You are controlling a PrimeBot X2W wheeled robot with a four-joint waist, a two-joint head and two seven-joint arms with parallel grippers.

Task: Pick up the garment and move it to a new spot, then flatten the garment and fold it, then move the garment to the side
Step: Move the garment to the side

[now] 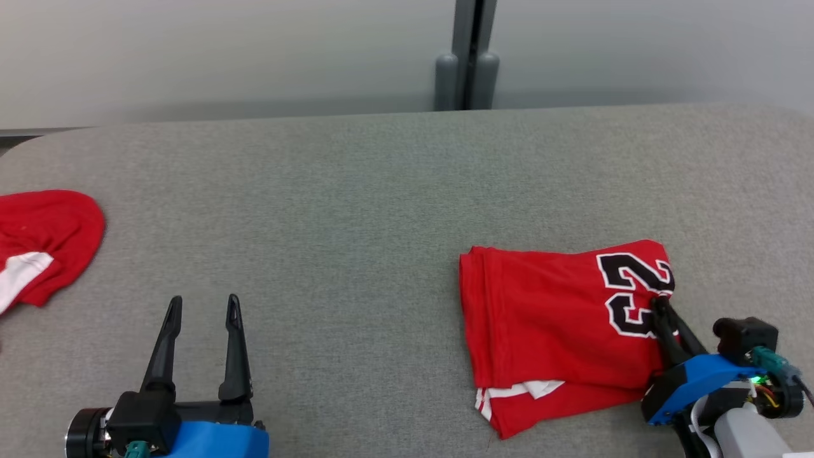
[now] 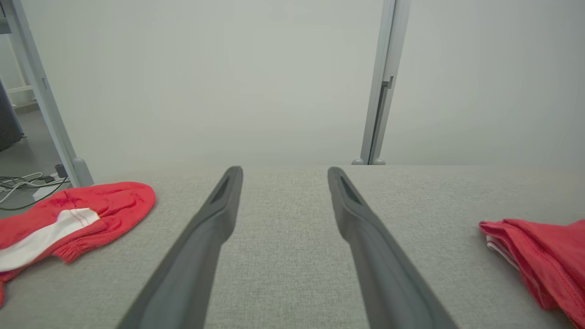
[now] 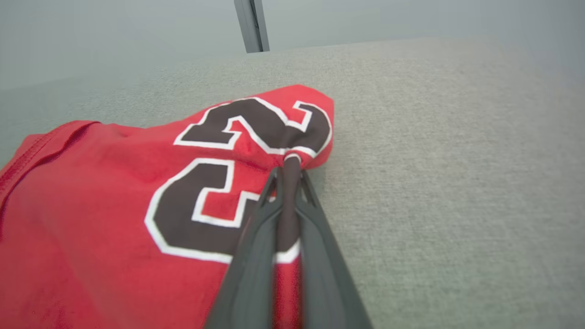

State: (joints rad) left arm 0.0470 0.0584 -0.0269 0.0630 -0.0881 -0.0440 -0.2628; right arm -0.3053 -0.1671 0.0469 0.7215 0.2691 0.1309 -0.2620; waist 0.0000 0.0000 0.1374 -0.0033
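Observation:
The garment (image 1: 547, 318) is a red jersey with a black and white "23", folded into a rough rectangle at the right of the grey table (image 1: 356, 191). My right gripper (image 1: 661, 304) is shut on the garment's right edge, pinching a ridge of cloth beside the number; the right wrist view shows that cloth squeezed between the fingers (image 3: 288, 171). The garment's left edge (image 2: 534, 260) lies at the right of the left wrist view. My left gripper (image 1: 203, 304) is open at the lower left, above bare table, its fingers (image 2: 215, 214) wide apart with nothing between them.
A second red cloth with a white stripe (image 1: 38, 248) lies crumpled at the table's left edge. A grey post (image 1: 467, 57) and a pale wall stand behind the table. Cables lie on the floor (image 2: 23, 185) past the left end.

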